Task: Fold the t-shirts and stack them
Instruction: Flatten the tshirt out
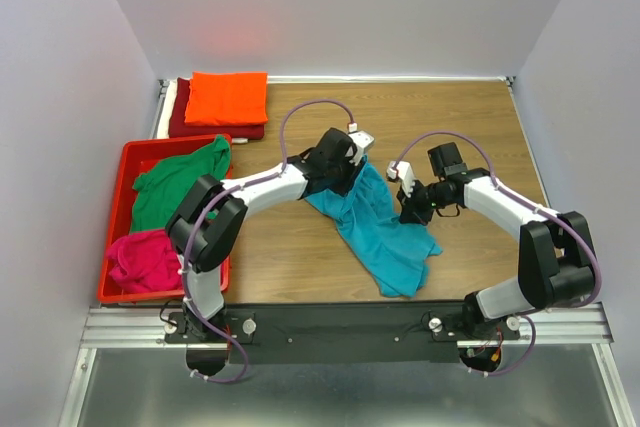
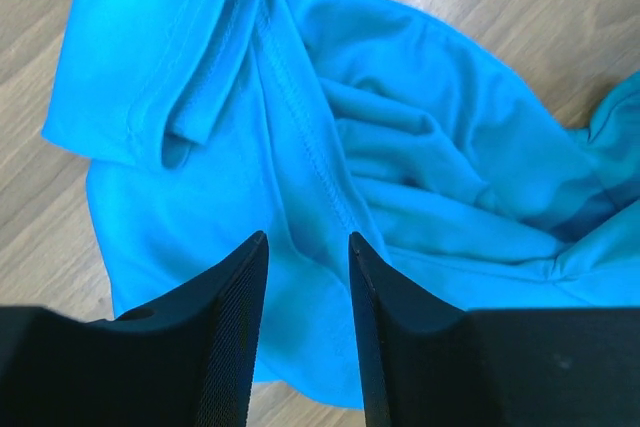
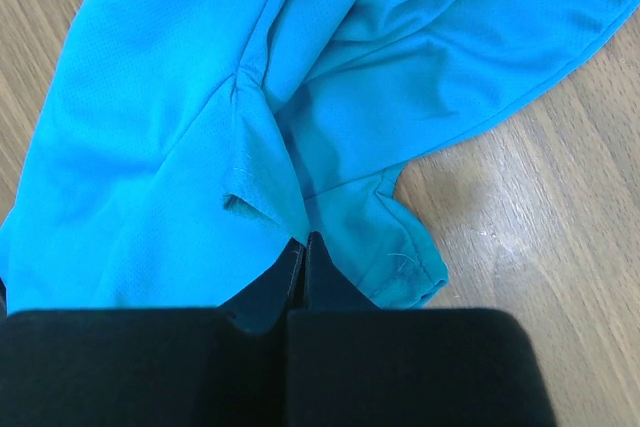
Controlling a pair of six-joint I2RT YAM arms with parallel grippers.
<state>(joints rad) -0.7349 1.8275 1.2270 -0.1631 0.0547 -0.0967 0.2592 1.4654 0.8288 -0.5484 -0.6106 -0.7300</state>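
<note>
Turquoise shirt lies crumpled on the table, right of the red crate. Left gripper: jaws partly open, straddling a seam. Right gripper: jaws closed, pinching the shirt's edge.

The turquoise shirt lies unfolded and wrinkled near the middle of the table, as a long strip from far left to near right. One sleeve and its seams are visible. A fold near its hem is pinched in the right gripper. The green shirt and the magenta shirt lie bunched in the crate, magenta nearer. The orange shirt lies folded on the folded dark red shirt at the far left corner; a white edge shows beside them.
</note>
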